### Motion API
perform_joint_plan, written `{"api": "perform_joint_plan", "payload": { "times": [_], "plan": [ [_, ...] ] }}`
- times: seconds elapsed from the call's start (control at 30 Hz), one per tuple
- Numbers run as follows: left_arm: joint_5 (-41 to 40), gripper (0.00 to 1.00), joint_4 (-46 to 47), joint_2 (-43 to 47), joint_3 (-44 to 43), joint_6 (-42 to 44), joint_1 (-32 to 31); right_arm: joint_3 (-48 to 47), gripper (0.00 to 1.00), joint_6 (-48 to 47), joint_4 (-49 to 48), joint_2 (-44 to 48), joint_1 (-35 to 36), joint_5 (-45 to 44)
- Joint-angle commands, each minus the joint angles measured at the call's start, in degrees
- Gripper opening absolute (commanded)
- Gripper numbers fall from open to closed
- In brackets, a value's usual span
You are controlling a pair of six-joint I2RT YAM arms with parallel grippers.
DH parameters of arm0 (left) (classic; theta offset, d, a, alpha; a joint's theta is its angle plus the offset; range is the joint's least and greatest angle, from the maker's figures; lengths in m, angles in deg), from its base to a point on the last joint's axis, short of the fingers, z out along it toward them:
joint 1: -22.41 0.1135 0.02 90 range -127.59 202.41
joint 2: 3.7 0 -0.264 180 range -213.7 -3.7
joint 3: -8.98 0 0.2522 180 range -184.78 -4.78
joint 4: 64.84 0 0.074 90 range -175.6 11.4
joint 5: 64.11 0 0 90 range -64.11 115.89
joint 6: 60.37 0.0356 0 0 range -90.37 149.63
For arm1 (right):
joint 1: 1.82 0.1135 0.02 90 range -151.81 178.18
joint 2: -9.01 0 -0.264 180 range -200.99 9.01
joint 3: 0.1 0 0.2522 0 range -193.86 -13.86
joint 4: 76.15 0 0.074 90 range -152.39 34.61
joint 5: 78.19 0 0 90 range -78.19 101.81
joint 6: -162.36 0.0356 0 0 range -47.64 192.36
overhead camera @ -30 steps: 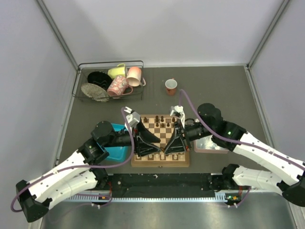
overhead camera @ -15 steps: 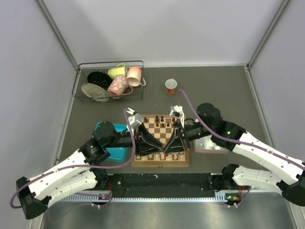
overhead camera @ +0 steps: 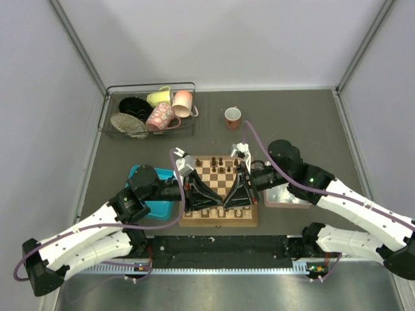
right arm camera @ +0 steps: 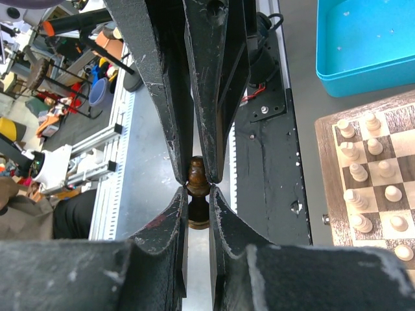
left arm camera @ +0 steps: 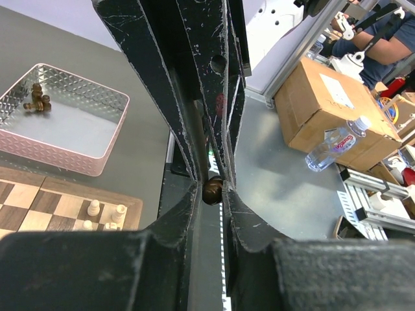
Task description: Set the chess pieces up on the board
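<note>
Scuffed left pincer (left arm camera: pixel 211 181) and right pincer (right arm camera: pixel 197 176) pinch the same turned brown chessman (right arm camera: pixel 198 189).

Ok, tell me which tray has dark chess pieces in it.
The pink-rimmed tray right of the board: a few dark chess pieces lie in one corner. The blue tray shows none in its visible part.

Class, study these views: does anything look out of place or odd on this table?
A few dark chess pieces lie heaped in a corner of the pink tray, off the board. Otherwise nothing looks spilled or broken; left pincer and right pincer together grip one more piece.
</note>
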Motion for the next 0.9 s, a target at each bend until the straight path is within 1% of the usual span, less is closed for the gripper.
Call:
{"api": "perform_joint_plan", "payload": {
  "times": [0.0, 0.1, 0.17, 0.2, 0.23, 0.27, 0.3, 0.33, 0.37, 0.4, 0.43, 0.5, 0.53, 0.57, 0.6, 0.63, 0.67, 0.7, 0.77, 0.83, 0.87],
  "plan": [
    [0.6, 0.1, 4.5, 0.0, -1.7, 0.1, -0.5, -3.0, 0.0, -0.8, -1.6, 0.0, 0.8, 0.0],
    [0.3, 0.0, 4.5, 0.2, -1.3, 0.1, -0.5, -3.1, 0.0, -0.8, -1.6, -0.2, 0.8, -0.1],
    [0.2, 0.0, 4.5, 0.4, -1.2, 0.0, -0.5, -3.1, 0.06, -0.9, -1.5, -0.2, 0.7, -0.2],
    [0.3, 0.0, 4.5, 0.5, -1.0, 0.1, -0.6, -3.1, 0.1, -1.2, -1.5, -0.1, 0.8, -0.7],
    [-0.3, 0.0, 4.1, 0.8, -1.0, 0.3, -0.5, -3.0, 0.24, -1.5, -1.2, 0.3, 0.7, -1.2],
    [-0.8, 0.0, 3.6, 1.0, -0.9, 0.4, -0.5, -3.0, 0.31, -1.6, -1.0, 0.7, 0.8, -3.0],
    [-2.8, 0.0, 1.9, 1.3, -1.0, 1.4, -0.5, -3.1, 0.4, -1.8, 0.1, 1.5, 0.8, -4.8],
    [-3.9, 0.0, 0.9, 1.5, -1.0, 2.0, -0.5, -3.2, 0.43, -2.3, 0.9, 2.2, 0.8, -8.9],
    [-5.5, 0.0, -0.5, 1.7, -1.1, 3.2, -0.6, -3.4, 0.46, -2.7, 1.7, 2.7, 0.7, -11.1],
    [-7.4, 0.0, -1.8, 2.1, -1.2, 3.6, -0.5, -3.8, 0.48, -2.9, 2.5, 3.2, 0.7, -13.6],
    [-11.8, 0.0, -3.7, 2.4, -1.0, 3.9, -0.5, -3.9, 0.49, -3.1, 3.8, 4.5, 0.6, -18.8],
    [-16.0, 0.0, -6.3, 3.1, -1.1, 5.5, -0.5, -3.8, 0.5, -3.0, 4.3, 6.3, -0.4, -22.5],
    [-21.2, 0.0, -8.7, 3.2, -1.2, 6.0, -0.4, -3.6, 0.5, -2.3, 4.2, 8.2, -0.7, -26.7],
    [-24.1, 0.0, -10.9, 2.8, -1.5, 6.8, -0.4, -3.4, 0.5, -2.1, 4.6, 9.3, -0.9, -29.5],
    [-27.8, 0.0, -12.5, 1.9, -2.1, 7.1, -0.4, -2.9, 0.53, -1.8, 4.6, 10.2, -1.4, -32.2],
    [-31.4, 0.0, -13.8, 1.2, -2.4, 7.4, -0.5, -2.7, 0.54, -1.1, 5.0, 11.6, -1.4, -37.3],
    [-38.0, 0.0, -16.0, 0.5, -2.8, 8.3, -0.4, -2.4, 0.56, -0.9, 5.6, 13.3, -1.5, -39.2],
    [-41.4, 0.0, -16.3, -1.5, -3.2, 9.1, -0.5, -1.7, 0.57, -0.8, 5.9, 14.2, -1.7, -40.5],
    [-47.0, 0.0, -16.4, -3.9, -4.0, 12.2, -0.4, -0.9, 0.59, -0.4, 6.8, 15.9, -1.9, -41.5],
    [-50.5, 0.0, -15.8, -8.3, -4.7, 13.4, -0.4, -0.3, 0.59, 0.0, 7.7, 16.2, -1.9, -41.7],
    [-51.9, 0.0, -15.2, -9.8, -5.1, 15.5, -0.4, -0.2, 0.59, 0.2, 8.2, 16.3, -1.9, -41.8]
  ]
}}
